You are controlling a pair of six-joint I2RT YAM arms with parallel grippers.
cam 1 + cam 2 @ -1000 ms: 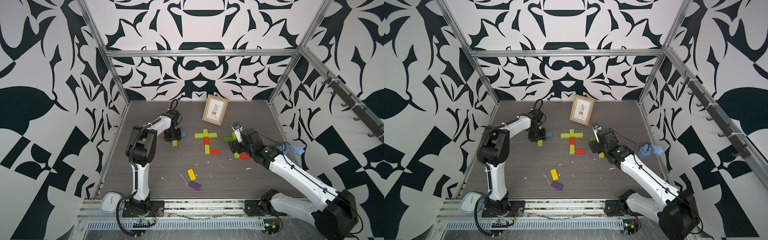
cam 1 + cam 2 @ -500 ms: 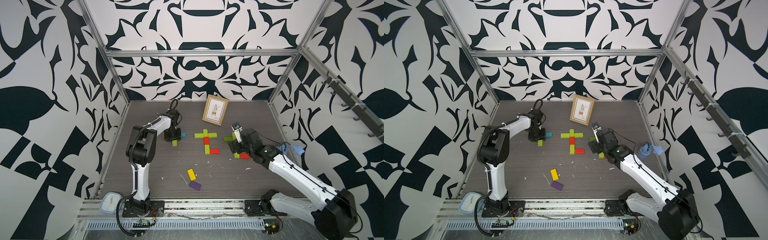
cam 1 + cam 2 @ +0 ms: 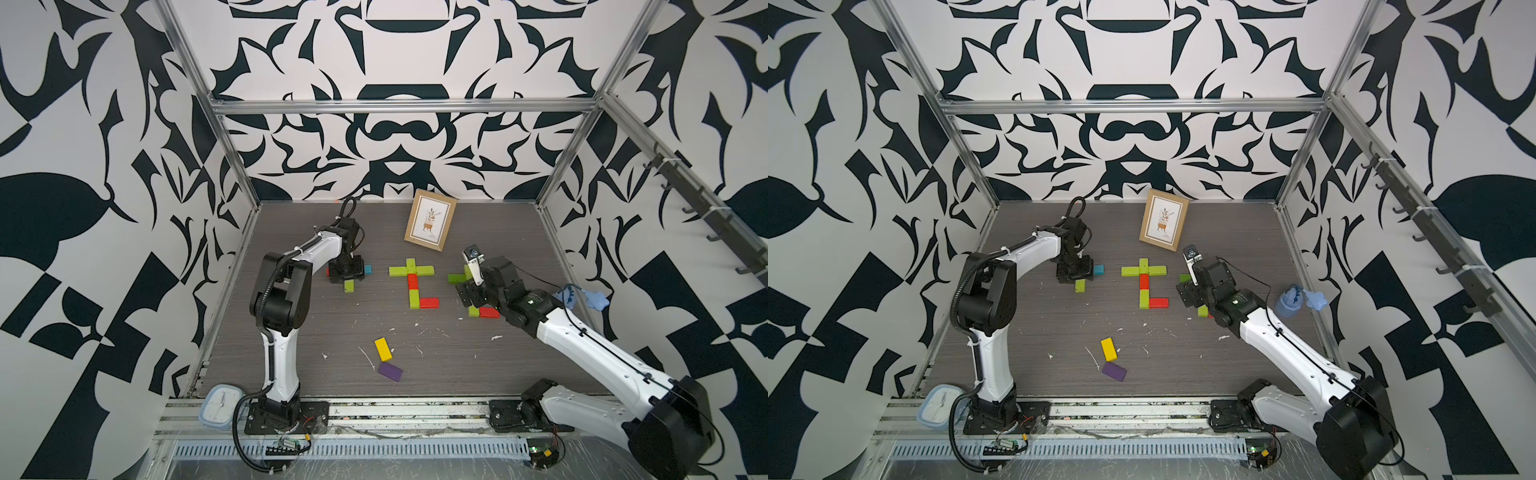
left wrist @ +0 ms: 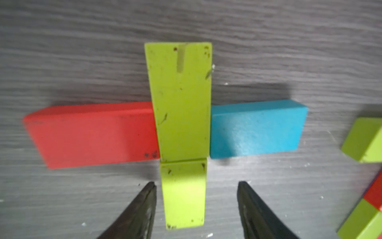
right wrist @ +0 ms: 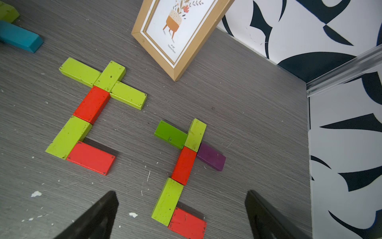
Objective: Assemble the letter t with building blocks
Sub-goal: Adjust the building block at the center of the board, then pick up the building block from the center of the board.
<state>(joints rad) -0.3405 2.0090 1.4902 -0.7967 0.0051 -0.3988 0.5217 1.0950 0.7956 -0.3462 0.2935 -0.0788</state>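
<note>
Left of the table lies a partial t: a red block (image 4: 93, 134) and a blue block (image 4: 256, 128) flank a lime block (image 4: 179, 99), and a second lime block (image 4: 184, 194) continues it. My left gripper (image 4: 196, 183) is open astride that second lime block, with floor showing on both sides; in a top view the left gripper (image 3: 345, 272) hides most of this group. A full middle t (image 3: 411, 282) of lime and red blocks lies flat. My right gripper (image 5: 182, 192) hangs open over a right-hand t (image 5: 184, 163) of lime, green, red and purple blocks.
A loose yellow block (image 3: 382, 349) and a loose purple block (image 3: 390, 371) lie nearer the front. A wooden picture frame (image 3: 430, 219) leans at the back. A blue object (image 3: 594, 299) sits by the right wall. A white plastic container lies at the front left.
The left gripper's jaws have spread apart, letting go of the lime block beneath them. Neither arm has visibly shifted, and the right gripper stays wide.
</note>
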